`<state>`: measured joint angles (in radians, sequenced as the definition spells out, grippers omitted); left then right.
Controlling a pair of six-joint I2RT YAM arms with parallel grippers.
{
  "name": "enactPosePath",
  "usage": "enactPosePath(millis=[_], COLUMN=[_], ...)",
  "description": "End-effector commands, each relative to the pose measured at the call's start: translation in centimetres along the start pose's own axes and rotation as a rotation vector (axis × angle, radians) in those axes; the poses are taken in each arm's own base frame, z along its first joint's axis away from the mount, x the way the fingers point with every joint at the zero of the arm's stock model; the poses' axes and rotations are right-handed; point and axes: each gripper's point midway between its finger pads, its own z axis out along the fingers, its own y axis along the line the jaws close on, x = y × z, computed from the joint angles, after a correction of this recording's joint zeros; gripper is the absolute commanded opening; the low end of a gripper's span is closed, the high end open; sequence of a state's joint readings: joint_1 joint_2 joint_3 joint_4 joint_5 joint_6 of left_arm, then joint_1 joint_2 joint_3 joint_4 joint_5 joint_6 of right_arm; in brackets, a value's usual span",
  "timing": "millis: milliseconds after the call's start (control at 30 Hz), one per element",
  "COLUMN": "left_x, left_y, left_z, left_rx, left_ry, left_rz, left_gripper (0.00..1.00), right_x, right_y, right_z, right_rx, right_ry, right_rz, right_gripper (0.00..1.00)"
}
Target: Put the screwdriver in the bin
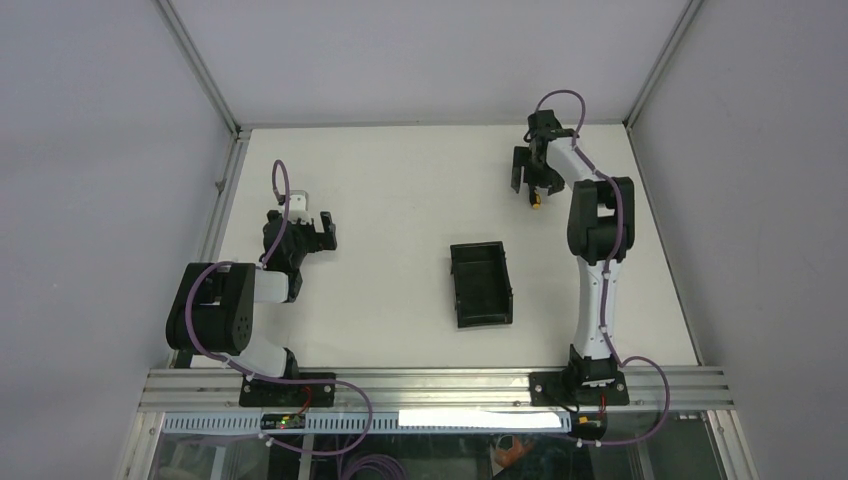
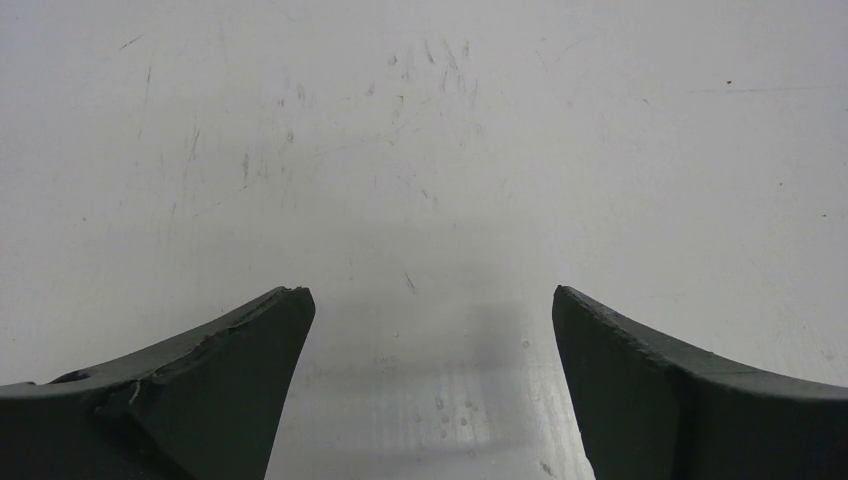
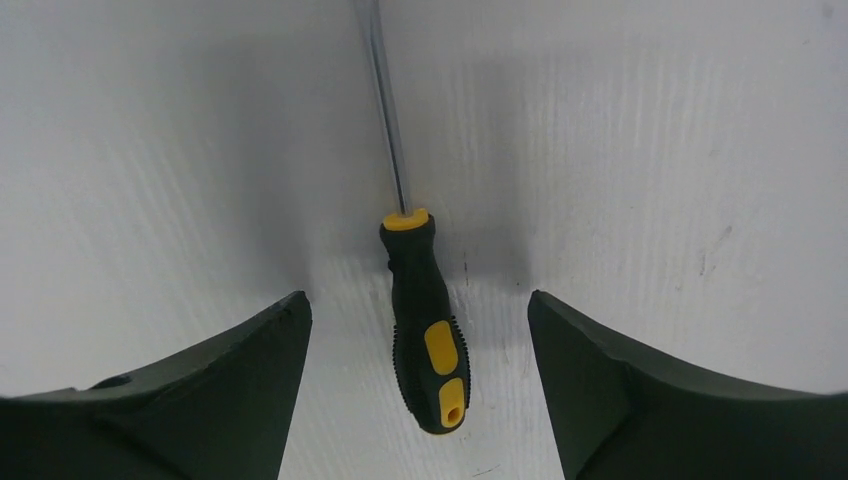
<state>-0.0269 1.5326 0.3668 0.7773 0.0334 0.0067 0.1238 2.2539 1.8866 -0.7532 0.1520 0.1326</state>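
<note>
The screwdriver [image 3: 425, 320] lies flat on the white table, black handle with yellow patches nearest the camera, thin metal shaft running away. My right gripper [image 3: 420, 305] hovers over it, open, one finger on each side of the handle with a gap on both sides. In the top view that gripper [image 1: 530, 178] is at the far right of the table, and the handle's yellow end [image 1: 537, 203] shows beside it. The black bin [image 1: 481, 284] sits mid-table, nearer than the screwdriver. My left gripper [image 1: 312, 235] is open over bare table at the left.
Metal frame posts and grey walls close in the table on the left, right and back. An aluminium rail [image 1: 430, 385] runs along the near edge. The left wrist view shows only scuffed white table surface [image 2: 420, 180].
</note>
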Motion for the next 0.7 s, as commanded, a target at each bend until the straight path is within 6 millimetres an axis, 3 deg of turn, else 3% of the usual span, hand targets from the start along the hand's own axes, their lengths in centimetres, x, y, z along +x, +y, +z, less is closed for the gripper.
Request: enactPosePath(millis=[0, 167, 300, 467, 667], left_x=[-2.3, -2.3, -2.3, -2.3, -2.3], left_y=[-0.7, -0.7, -0.7, -0.7, -0.7], left_z=[0.2, 0.1, 0.1, 0.1, 0.2], left_rx=[0.025, 0.024, 0.024, 0.024, 0.024], left_ry=[-0.068, -0.067, -0.068, -0.068, -0.069], left_rz=[-0.017, -0.016, -0.016, -0.017, -0.016], left_gripper=[0.99, 0.99, 0.99, 0.99, 0.99], right_x=[1.2, 3.2, 3.1, 2.4, 5.7], right_y=[-0.7, -0.4, -0.6, -1.9, -3.2], right_z=[0.4, 1.5, -0.2, -5.9, -12.0], right_rx=[0.042, 0.033, 0.036, 0.054, 0.084], right_ry=[0.062, 0.130, 0.112, 0.021, -0.016], right_rz=[-0.023, 0.001, 0.015, 0.045, 0.045], right_gripper=[0.78, 0.38, 0.00, 0.00, 0.00])
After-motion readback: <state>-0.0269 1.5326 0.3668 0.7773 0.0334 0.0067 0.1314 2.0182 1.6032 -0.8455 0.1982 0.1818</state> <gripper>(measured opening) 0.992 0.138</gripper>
